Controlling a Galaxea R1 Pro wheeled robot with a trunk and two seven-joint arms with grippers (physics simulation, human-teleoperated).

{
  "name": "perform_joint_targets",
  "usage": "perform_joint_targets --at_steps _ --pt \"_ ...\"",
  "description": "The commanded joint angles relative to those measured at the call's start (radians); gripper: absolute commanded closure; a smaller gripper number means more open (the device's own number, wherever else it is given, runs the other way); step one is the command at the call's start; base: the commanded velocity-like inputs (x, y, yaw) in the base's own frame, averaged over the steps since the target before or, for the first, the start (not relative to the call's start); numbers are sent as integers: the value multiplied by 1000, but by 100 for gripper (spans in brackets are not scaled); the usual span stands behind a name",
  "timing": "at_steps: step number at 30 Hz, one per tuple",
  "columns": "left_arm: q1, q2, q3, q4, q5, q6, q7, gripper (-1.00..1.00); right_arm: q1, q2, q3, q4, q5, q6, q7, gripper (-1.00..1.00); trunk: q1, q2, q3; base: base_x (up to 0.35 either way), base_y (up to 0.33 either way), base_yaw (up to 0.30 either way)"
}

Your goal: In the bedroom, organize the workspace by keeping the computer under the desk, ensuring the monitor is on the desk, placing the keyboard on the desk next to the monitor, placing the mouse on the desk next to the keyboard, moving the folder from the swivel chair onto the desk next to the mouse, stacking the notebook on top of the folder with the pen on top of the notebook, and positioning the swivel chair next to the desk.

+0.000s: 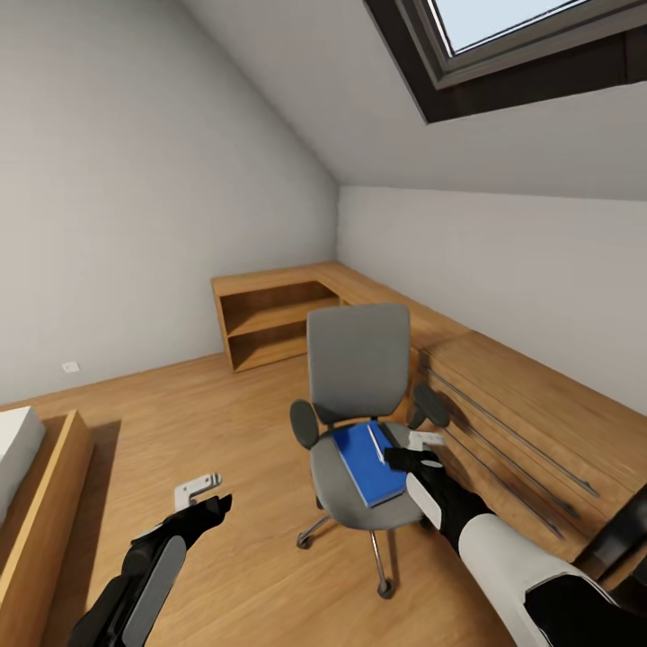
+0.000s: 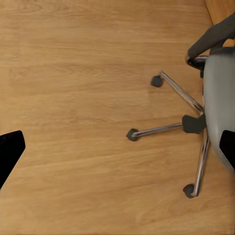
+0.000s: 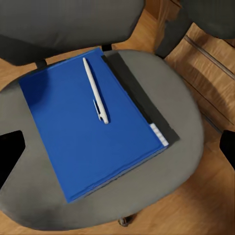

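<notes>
At the left, the left gripper [image 1: 199,490] hung over the bare floor [image 1: 225,422], beside the chair [image 1: 359,359]. Its fingers were spread wide and held nothing. Its wrist view looked down on the chrome legs and casters [image 2: 157,81] of the chair.

In the middle stood the chair, turned away from the low shelf [image 1: 270,323] in the corner of the room. On its seat [image 3: 186,112] lay a blue book [image 3: 88,132], most likely the notebook, and under its edge a darker thing showed, which was probably the folder [image 3: 132,93]. A white pen [image 3: 95,98] lay on the blue cover, near the back edge of the seat.

To the right, the right gripper [image 1: 420,449] hovered well above the seat, over the blue book. Its fingers stood wide apart, with nothing between them.

I judged that the step in hand was the taking of the things from the chair. The pen lay loose on top, so the next move called for a low, exact pinch on it, or a level lift of the whole stack.
</notes>
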Motion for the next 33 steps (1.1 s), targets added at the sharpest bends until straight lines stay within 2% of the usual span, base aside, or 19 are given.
perform_joint_targets --at_steps 1,3,4,16,33 --pt "-1 3 -3 -1 11 2 10 -100 3 -4 13 3 14 3 23 -100 1 -1 -1 323 43 -2" --pt "-1 3 -3 -1 11 2 11 -100 3 -4 13 7 29 2 49 -100 1 -1 -1 325 53 -1" --pt "-1 3 -2 -1 11 2 11 -100 4 -5 13 23 70 -14 106 -100 1 -1 -1 327 93 0" --pt "-1 2 -3 -1 10 1 11 -100 4 -4 14 34 78 -21 116 -100 1 -1 -1 325 62 0" --pt "-1 2 -1 -25 13 7 11 -100 3 -6 13 110 78 -29 117 -100 1 -1 -1 197 72 0"
